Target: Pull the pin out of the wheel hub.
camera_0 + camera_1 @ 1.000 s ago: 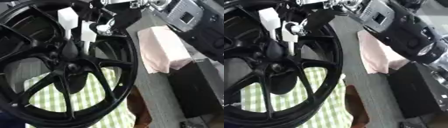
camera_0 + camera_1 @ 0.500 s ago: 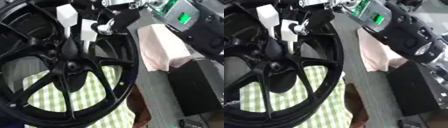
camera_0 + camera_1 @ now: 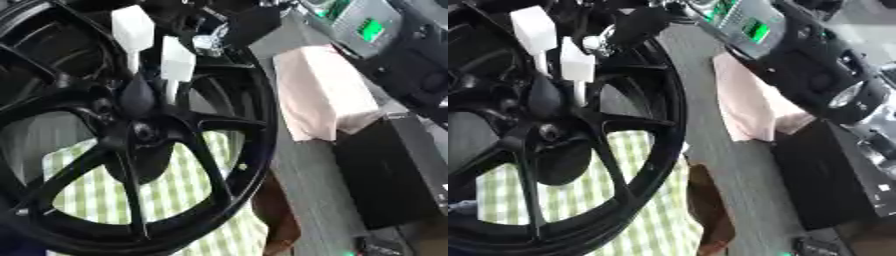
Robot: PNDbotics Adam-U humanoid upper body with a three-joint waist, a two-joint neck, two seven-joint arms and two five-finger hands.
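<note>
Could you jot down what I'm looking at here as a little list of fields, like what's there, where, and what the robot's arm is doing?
main object: black spoked wheel
under it: green and white checked cloth
pins: two white-headed pins standing in the hub area, both not yet pulled out
robot arm: right arm, black with a lit green screen, reaching in from the upper right
robot hand: dark fingers at the rim near the pins, grip unclear
beside the wheel: pale pink folded cloth, black box
left hand: not seen

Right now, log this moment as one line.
wheel: black, on checked cloth | pins: two white, standing at hub | right arm: upper right, hand near pins | pink cloth: beside rim
</note>
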